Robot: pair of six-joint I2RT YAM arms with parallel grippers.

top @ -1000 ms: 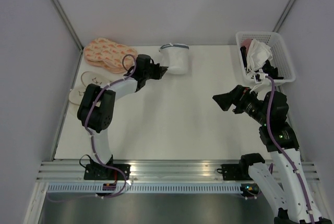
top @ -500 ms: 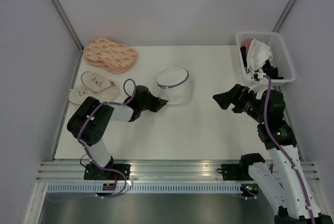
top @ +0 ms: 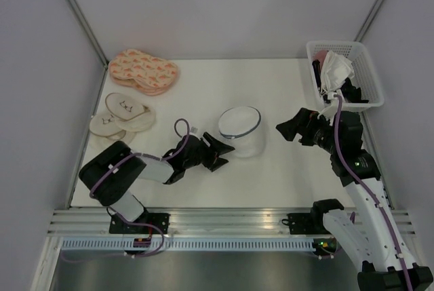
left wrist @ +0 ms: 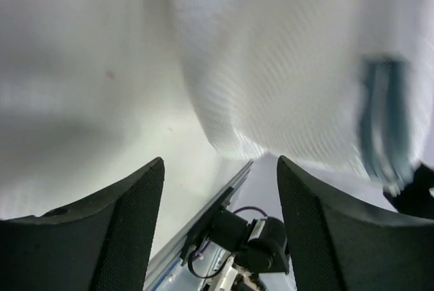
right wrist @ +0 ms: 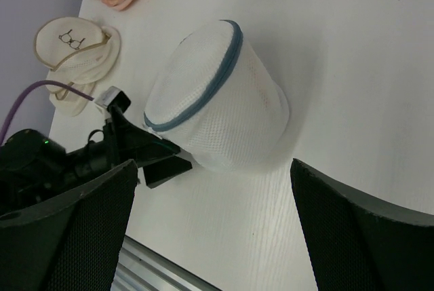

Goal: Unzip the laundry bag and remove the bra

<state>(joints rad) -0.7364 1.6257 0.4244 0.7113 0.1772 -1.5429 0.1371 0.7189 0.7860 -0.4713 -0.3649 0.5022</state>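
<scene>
At the middle of the table (top: 203, 94), a shade toward 3 o'clock, sits the laundry bag (top: 241, 138). It stands on one flat end, with the zip line (right wrist: 234, 39) ringing the top face, and that face tips a little toward 10 o'clock. The bra can't be made out through the mesh, so I judge it's inside with the zip not yet run.

Now the left gripper (top: 222, 154): it's right at the bag's 8 o'clock side, low against the table, fingers spread and holding nothing. From there the bag lies at about 2 o'clock. Just beside or actually touching? Can't tell.

Over at the bag's 3 o'clock, the right gripper (top: 288, 130) hangs with a strip of bare table between. Its jaws are wide apart and empty, and it looks at a slant on that zip ring.

So the left is nearer to pin the base, and the right is better placed for the zip pull, though the pull itself is too small to spot.
</scene>
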